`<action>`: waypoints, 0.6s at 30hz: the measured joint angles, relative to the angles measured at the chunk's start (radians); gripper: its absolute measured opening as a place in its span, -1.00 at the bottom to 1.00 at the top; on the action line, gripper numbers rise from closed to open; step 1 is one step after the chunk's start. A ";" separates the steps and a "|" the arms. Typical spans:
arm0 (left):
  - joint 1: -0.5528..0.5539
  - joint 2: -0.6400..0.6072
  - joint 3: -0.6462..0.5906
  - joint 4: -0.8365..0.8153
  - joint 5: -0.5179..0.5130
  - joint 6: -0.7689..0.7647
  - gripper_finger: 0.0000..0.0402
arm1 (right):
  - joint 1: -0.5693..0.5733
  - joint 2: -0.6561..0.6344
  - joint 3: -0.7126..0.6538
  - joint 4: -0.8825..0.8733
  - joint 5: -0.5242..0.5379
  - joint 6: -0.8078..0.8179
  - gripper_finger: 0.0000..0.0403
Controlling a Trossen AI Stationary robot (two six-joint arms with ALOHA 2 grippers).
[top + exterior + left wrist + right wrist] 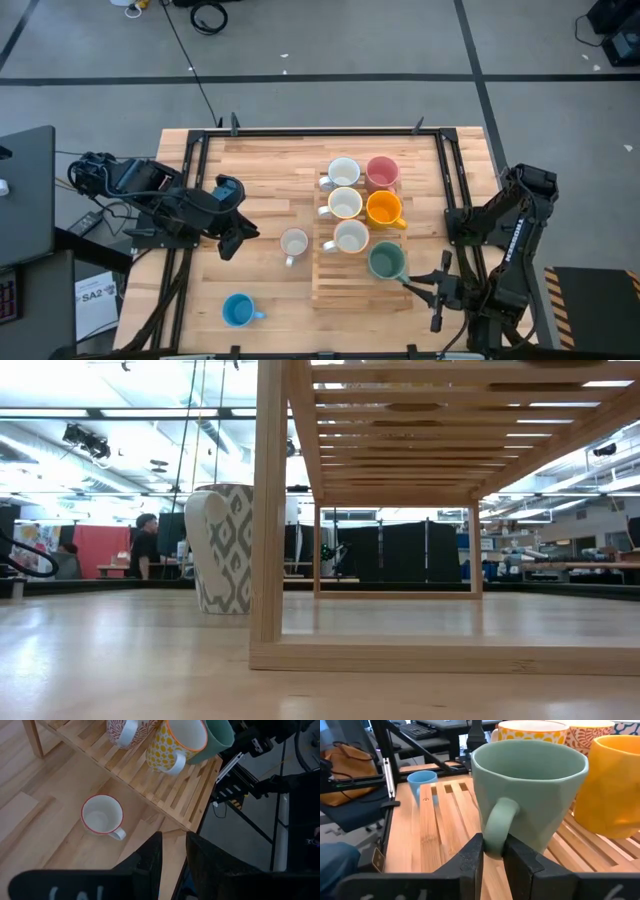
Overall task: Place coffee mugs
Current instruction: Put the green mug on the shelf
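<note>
Wooden slatted rack (362, 282) sits on the pale butcher-block surface (270, 170), carrying six ceramic mugs in two columns: three white/cream round mugs (344, 172) (345, 203) (351, 237) on one side, a pink patterned mug (382, 171), a glossy orange mug (384, 209) and a matte dark green faceted mug (386, 262) on the other. Right end effector (492, 854) is at the rack's near corner, its dark fingers clamped on the green mug's loop handle; mug stands upright on the slats, just beside the orange one. Left end effector (173, 851) hangs over the bare surface beside the rack, fingers close together with only a narrow gap, holding nothing. Small white mug with a red rim (294, 243) stands on the surface between the left end effector and the rack. Light blue round mug (238, 310) sits apart, near the surface's front edge. Low view: grey-and-white patterned mug (222, 548) behind the rack's leg; a person seated far back in the room.
</note>
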 joint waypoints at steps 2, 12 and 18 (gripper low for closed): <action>0.000 0.000 0.000 0.000 0.000 0.000 -0.54 | -0.006 0.000 0.000 0.000 0.000 -0.003 -0.63; 0.000 0.000 0.000 0.000 0.000 0.001 -0.54 | -0.042 0.000 0.000 -0.021 0.006 -0.006 -0.63; 0.000 0.000 0.000 0.000 0.000 0.002 -0.54 | -0.048 -0.005 0.000 -0.056 0.000 -0.005 -0.63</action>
